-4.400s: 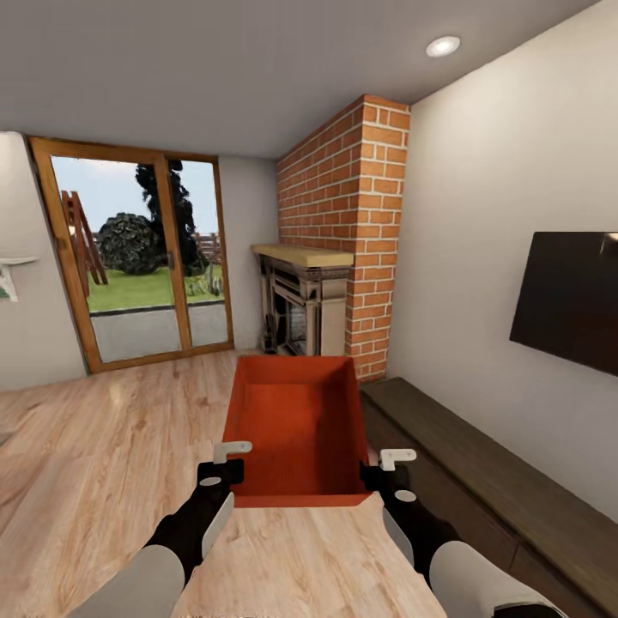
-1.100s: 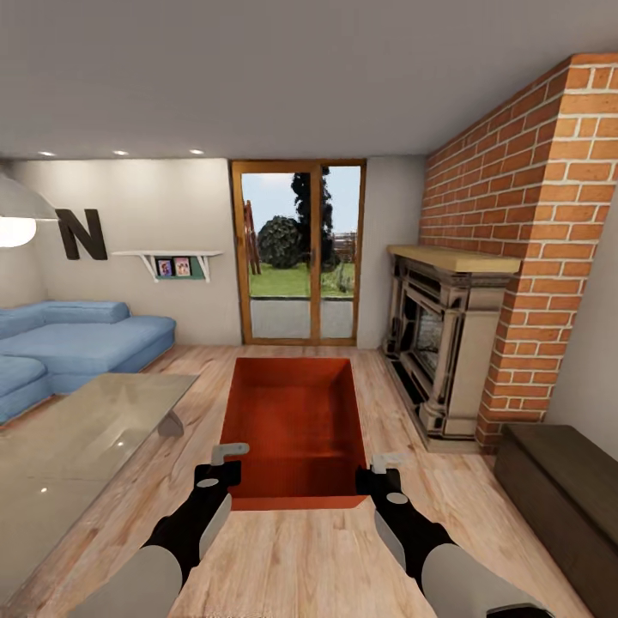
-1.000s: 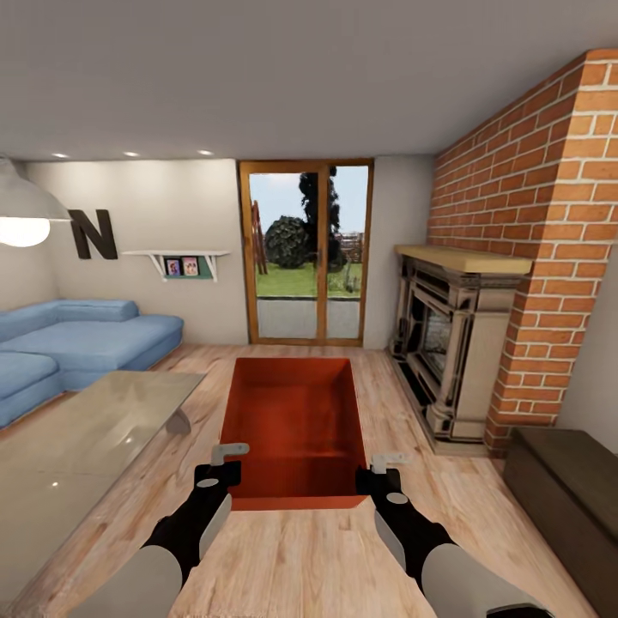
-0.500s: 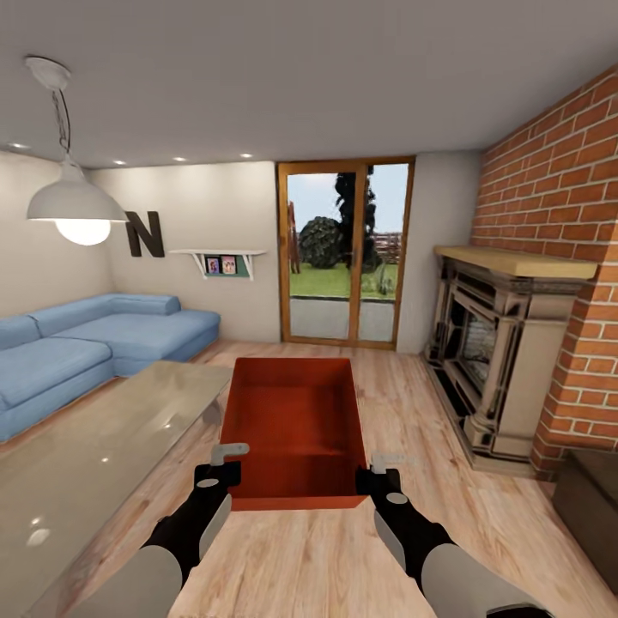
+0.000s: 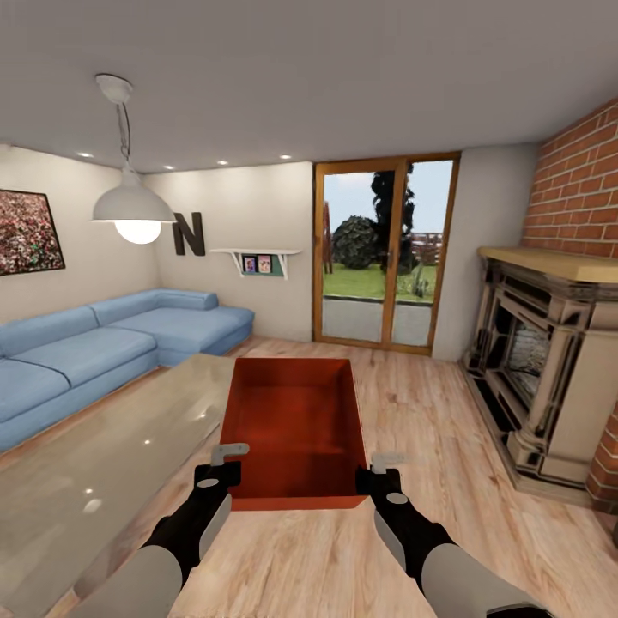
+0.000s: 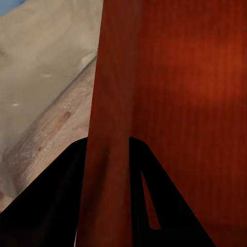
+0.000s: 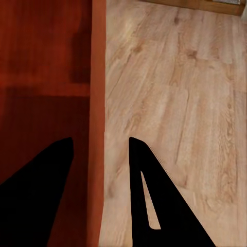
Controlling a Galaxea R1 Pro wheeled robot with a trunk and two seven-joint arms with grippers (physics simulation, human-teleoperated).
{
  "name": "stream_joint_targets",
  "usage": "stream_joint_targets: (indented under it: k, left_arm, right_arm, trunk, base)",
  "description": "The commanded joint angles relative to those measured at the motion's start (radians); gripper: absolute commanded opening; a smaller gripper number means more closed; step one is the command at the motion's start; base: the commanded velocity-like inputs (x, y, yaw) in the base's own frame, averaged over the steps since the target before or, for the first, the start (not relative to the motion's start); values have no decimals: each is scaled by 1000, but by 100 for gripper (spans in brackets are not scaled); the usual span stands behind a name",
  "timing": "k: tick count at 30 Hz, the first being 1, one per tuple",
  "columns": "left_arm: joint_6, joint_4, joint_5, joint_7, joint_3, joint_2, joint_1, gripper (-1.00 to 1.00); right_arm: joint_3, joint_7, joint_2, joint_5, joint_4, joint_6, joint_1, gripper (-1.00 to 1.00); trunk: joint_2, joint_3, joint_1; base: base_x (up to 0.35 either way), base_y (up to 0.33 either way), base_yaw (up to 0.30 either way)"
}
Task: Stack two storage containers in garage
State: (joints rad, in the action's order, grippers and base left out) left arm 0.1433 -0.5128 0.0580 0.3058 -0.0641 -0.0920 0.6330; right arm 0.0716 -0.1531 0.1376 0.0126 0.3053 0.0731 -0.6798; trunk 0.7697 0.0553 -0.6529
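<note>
One orange-red storage container (image 5: 296,421), lidless and empty, hangs level above the living room's wood plank floor (image 5: 438,429), straight ahead of me. My left gripper (image 5: 225,468) is shut on its near left wall and my right gripper (image 5: 378,472) is open around its near right wall. In the left wrist view the container wall (image 6: 110,128) runs between the black fingers (image 6: 51,211) of the left gripper (image 6: 108,195). In the right wrist view the wall (image 7: 96,103) stands between the fingers (image 7: 154,200) of the right gripper (image 7: 98,190). The garage is out of view.
A glass coffee table (image 5: 94,446) lies close on the left, beside the container. Behind it is a blue corner sofa (image 5: 103,343) under a pendant lamp (image 5: 133,206). A fireplace (image 5: 549,378) stands at the right, glass doors (image 5: 382,257) ahead. Open plank floor lies ahead and right.
The view has swung to the left: the sofa, the table and the lamp have come in, the brick chimney and dark bench have slid out right. The container stays held the same way.
</note>
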Motion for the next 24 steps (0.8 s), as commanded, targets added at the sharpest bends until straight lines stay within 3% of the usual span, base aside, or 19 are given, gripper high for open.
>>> stream_joint_targets:
  k: [1,24]
  left_arm:
    - [9,-2,-7,13,-5,2,1,-100]
    - [9,-1,-6,13,-5,2,1,-100]
  right_arm:
    - [2,-11,-1,4,0,2,-1,-100]
    - [2,-11,-1,6,0,2,-1,-100]
  trunk:
    - [1,2,0]
    - [1,2,0]
  base:
    - [0,0,272]
    - [0,0,272]
